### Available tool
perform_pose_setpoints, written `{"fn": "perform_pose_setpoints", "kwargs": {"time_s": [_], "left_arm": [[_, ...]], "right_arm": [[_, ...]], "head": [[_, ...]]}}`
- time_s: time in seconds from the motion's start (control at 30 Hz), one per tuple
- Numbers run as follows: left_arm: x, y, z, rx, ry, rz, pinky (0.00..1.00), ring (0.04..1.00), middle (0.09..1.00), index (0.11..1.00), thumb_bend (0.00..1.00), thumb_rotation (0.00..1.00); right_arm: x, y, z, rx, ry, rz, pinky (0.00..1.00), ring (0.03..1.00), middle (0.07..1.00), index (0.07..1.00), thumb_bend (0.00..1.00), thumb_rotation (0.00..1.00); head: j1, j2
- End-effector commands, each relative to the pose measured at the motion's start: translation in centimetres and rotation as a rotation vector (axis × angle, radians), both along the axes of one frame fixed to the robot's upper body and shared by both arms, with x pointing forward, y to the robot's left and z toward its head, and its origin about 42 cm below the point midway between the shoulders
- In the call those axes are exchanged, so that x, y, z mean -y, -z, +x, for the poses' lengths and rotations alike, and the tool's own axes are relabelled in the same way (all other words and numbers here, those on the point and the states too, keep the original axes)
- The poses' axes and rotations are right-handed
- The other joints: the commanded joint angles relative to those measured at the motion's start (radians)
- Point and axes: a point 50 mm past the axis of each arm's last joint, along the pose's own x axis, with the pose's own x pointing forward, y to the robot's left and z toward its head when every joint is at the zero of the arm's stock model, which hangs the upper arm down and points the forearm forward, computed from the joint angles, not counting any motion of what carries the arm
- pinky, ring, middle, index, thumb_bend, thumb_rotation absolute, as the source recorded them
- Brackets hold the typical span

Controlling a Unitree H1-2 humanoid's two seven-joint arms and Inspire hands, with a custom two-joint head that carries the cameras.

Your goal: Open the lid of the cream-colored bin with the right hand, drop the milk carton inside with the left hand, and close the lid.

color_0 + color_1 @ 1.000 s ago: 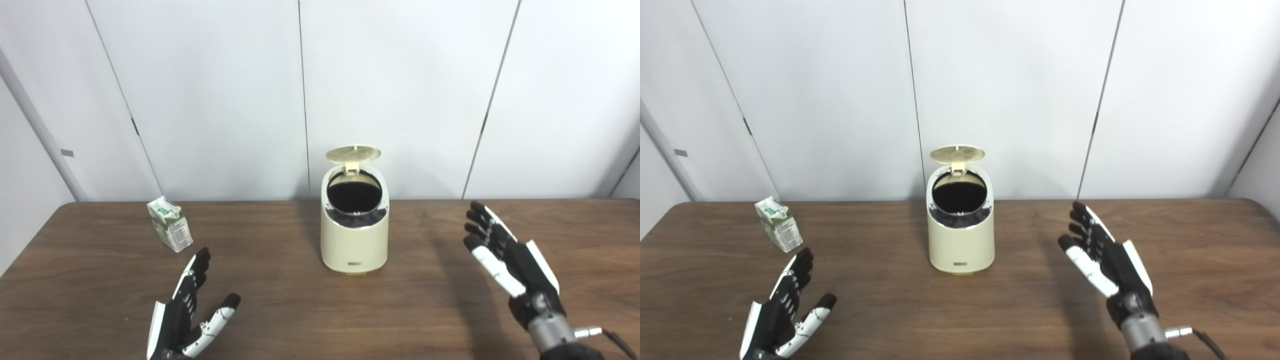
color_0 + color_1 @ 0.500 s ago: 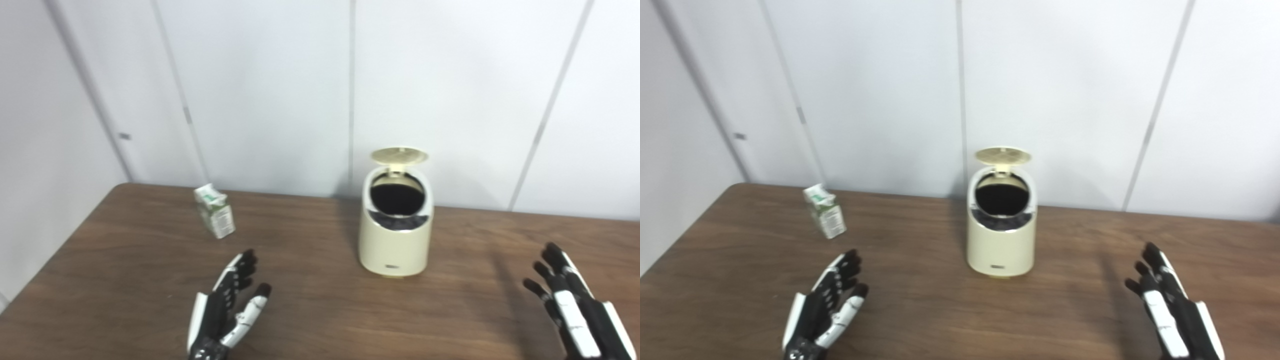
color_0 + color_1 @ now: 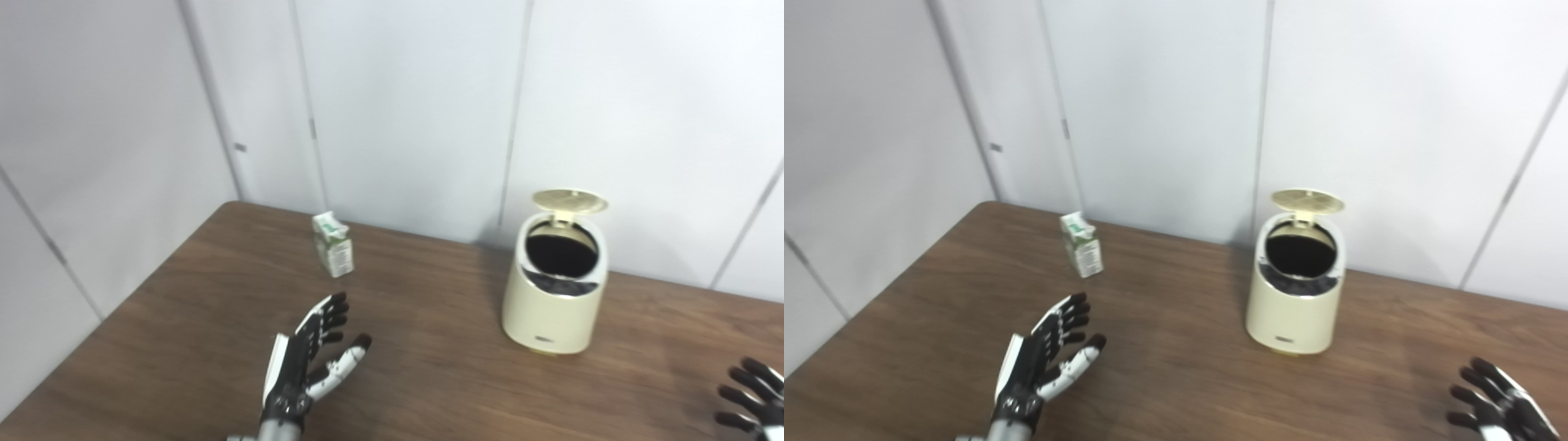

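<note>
The cream-colored bin [image 3: 554, 309] stands on the brown table, right of centre. Its round lid [image 3: 569, 200] is tipped up at the back, so the dark opening shows. The green and white milk carton [image 3: 332, 252] stands upright near the table's back edge, left of the bin. My left hand [image 3: 312, 361] is open and empty, palm turned right, over the table in front of the carton and well short of it. My right hand [image 3: 1497, 407] is open and empty at the lower right corner, far right of the bin; only its fingers show.
The wooden table [image 3: 184, 318] ends at a left edge and meets white wall panels [image 3: 404, 110] right behind the bin and the carton. Bare wood lies between my hands and in front of the bin.
The camera has turned left, so the whole scene slid right. My left hand has risen and reached a little toward the carton. My right hand has dropped back toward the picture's lower right corner.
</note>
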Motion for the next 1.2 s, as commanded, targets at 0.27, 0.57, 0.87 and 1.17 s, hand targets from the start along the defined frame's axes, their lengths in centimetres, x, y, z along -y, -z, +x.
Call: {"fn": "perform_pose_setpoints", "kwargs": {"time_s": [0.27,0.57,0.87,1.17], "left_arm": [[-3.4,-3.8,3.0,0.102,-0.062,0.093,0.77,0.83,0.87,0.903,0.71,0.18],[-7.3,-6.7,6.2,0.049,-0.116,0.254,0.75,0.838,0.876,0.917,0.76,0.2],[-9.2,-8.8,11.1,0.038,-0.115,0.305,0.74,0.828,0.865,0.899,0.77,0.2],[-9.8,-10.2,15.3,-0.036,-0.099,0.382,0.73,0.841,0.885,0.916,0.79,0.21]], "right_arm": [[1.1,-0.9,0.8,0.078,-0.016,-0.029,0.57,0.733,0.782,0.764,0.66,0.69],[0.9,-0.4,0.9,0.068,-0.01,-0.031,0.55,0.718,0.773,0.759,0.69,0.7],[0.7,-0.4,1.0,0.073,-0.008,-0.043,0.54,0.711,0.769,0.757,0.7,0.7],[0.5,-0.3,1.2,0.076,-0.006,-0.048,0.53,0.698,0.758,0.75,0.73,0.72]], "head": [[0.026,-0.015],[0.018,-0.023],[0.012,-0.025],[0.007,-0.031]]}}
